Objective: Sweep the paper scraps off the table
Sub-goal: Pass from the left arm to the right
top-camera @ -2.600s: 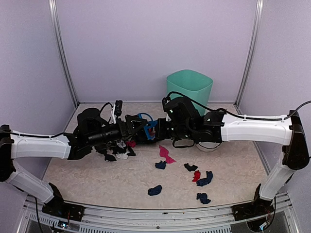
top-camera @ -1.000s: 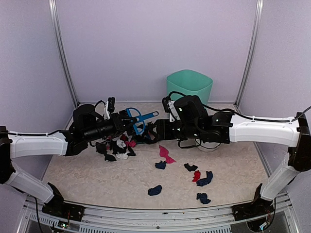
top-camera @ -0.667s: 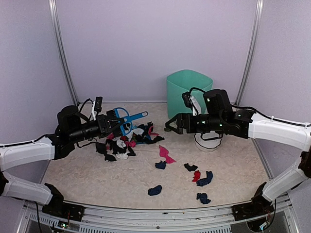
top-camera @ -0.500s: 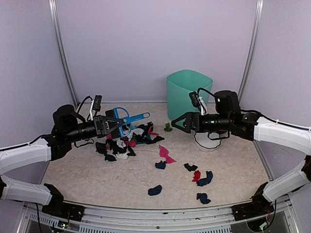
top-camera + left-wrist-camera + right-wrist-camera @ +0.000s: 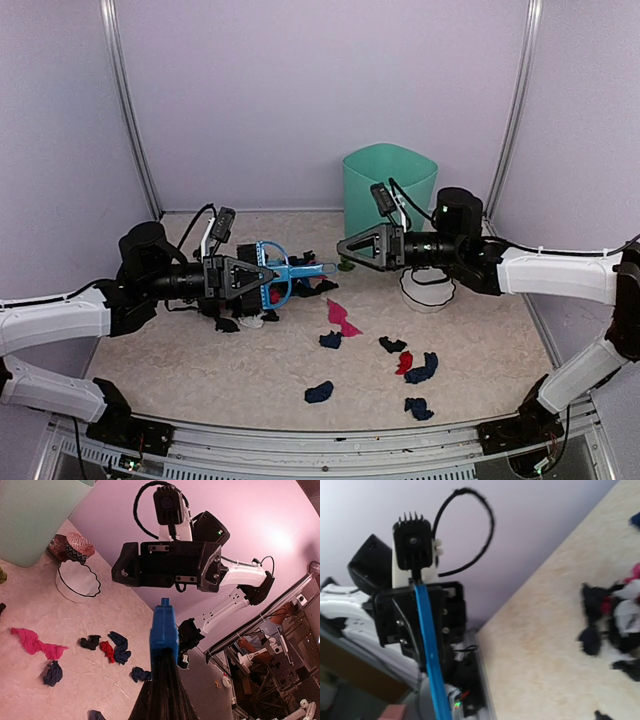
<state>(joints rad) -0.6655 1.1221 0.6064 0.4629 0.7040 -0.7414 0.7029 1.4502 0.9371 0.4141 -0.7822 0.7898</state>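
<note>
My left gripper [image 5: 248, 275] is shut on a blue brush [image 5: 290, 270], held level above the table [image 5: 200, 370] with its handle pointing right. The left wrist view shows it end-on [image 5: 163, 630], black bristles nearest the camera. My right gripper [image 5: 343, 250] stands open just beyond the handle tip, facing left, holding nothing. Paper scraps lie in a heap [image 5: 250, 312] under the left gripper. Loose ones are a pink one [image 5: 340, 317], a red one [image 5: 404, 362], several dark blue ones [image 5: 319, 391] and a green one [image 5: 347, 264]. The heap [image 5: 615, 620] also shows in the right wrist view.
A teal bin [image 5: 390, 185] stands at the back wall behind the right gripper. A white bowl [image 5: 425, 295] sits under the right forearm, with a small patterned bowl [image 5: 76, 545] beside it. Metal posts and walls close in the sides; the metal rim [image 5: 320, 432] runs along the front.
My right gripper opened wide and drew back right toward the bin. My left gripper pulled left with the brush, then turned it so the handle points at the right gripper.
</note>
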